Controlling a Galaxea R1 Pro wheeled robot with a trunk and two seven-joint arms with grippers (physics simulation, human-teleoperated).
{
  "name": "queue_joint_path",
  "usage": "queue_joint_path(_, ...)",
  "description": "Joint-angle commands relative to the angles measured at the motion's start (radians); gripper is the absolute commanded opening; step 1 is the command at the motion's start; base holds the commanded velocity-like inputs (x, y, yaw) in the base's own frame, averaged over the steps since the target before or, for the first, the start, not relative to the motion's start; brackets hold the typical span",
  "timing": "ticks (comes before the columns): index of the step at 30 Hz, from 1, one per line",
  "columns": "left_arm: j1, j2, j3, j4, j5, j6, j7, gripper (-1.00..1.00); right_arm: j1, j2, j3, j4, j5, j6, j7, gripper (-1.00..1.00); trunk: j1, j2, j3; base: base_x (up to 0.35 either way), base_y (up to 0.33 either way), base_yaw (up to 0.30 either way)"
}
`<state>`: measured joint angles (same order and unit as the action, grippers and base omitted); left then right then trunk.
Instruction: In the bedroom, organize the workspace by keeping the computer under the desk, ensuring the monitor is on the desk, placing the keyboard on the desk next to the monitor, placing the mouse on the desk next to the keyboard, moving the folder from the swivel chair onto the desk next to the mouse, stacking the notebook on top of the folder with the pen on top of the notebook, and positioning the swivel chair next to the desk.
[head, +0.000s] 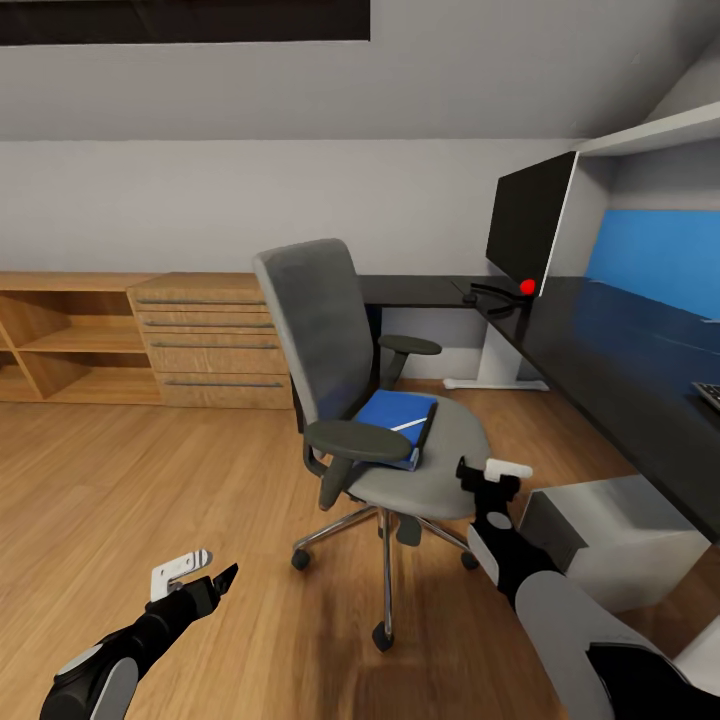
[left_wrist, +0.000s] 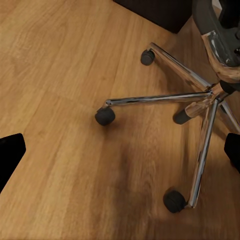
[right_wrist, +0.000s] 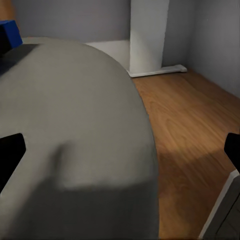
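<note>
The swivel chair (head: 330, 330) stands on the wood floor beside the black desk (head: 600, 350), its grey seat (right_wrist: 75, 140) close under my right gripper. The blue folder (head: 395, 415) lies on the seat with the thin white pen (head: 409, 424) on top; a blue corner of the folder (right_wrist: 9, 32) shows in the right wrist view. My right gripper (head: 488, 470) is open at the seat's front edge, holding nothing. My left gripper (head: 205, 572) is open low over the floor, left of the chrome chair base (left_wrist: 210, 95). The monitor (head: 530, 220) stands on the desk. The keyboard's end (head: 708, 393) lies at the desk's right.
A grey-white computer box (head: 610, 540) sits on the floor under the desk, right of my right arm. A light-wood chest (head: 210, 340) and open shelves (head: 60, 340) line the back wall. A white desk leg (right_wrist: 147, 35) stands behind the chair. Open floor lies to the left.
</note>
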<state>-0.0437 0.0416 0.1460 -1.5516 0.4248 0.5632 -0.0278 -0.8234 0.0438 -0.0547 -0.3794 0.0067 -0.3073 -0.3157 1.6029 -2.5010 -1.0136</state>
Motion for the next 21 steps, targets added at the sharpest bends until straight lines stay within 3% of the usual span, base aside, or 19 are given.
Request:
queue_joint_path(1, 0.0, 0.0, 0.002, -0.001, 0.003, 0.006, -0.003, 1.0, -0.001, 0.002, -0.006, 0.003, -0.02, -0.004, 0.018, 1.0, 0.0, 0.0, -0.001, 0.0, 0.0, 0.0)
queue_joint_path(4, -0.001, 0.0, 0.003, -0.002, 0.003, 0.006, -0.003, 1.0, -0.001, 0.0, -0.006, 0.005, -0.101, -0.002, 0.059, 1.0, 0.0, 0.0, -0.001, 0.0, 0.0, 0.0)
queue_joint_path(8, -0.001, 0.001, 0.003, -0.002, 0.003, 0.007, -0.003, 1.0, -0.001, -0.002, -0.004, 0.005, -0.172, 0.0, 0.083, 1.0, 0.0, 0.0, -0.001, 0.0, 0.0, 0.0)
queue_joint_path(16, -0.001, 0.0, 0.003, -0.002, 0.003, 0.006, -0.003, 1.0, 0.0, 0.001, -0.005, 0.005, -0.217, 0.0, 0.091, 1.0, 0.0, 0.0, -0.001, 0.0, 0.0, 0.0)
queue_joint_path(21, -0.001, 0.0, 0.003, -0.002, 0.003, 0.006, -0.003, 1.0, 0.0, 0.003, -0.004, 0.008, -0.268, -0.002, 0.092, 1.0, 0.0, 0.0, -0.001, 0.0, 0.0, 0.0)
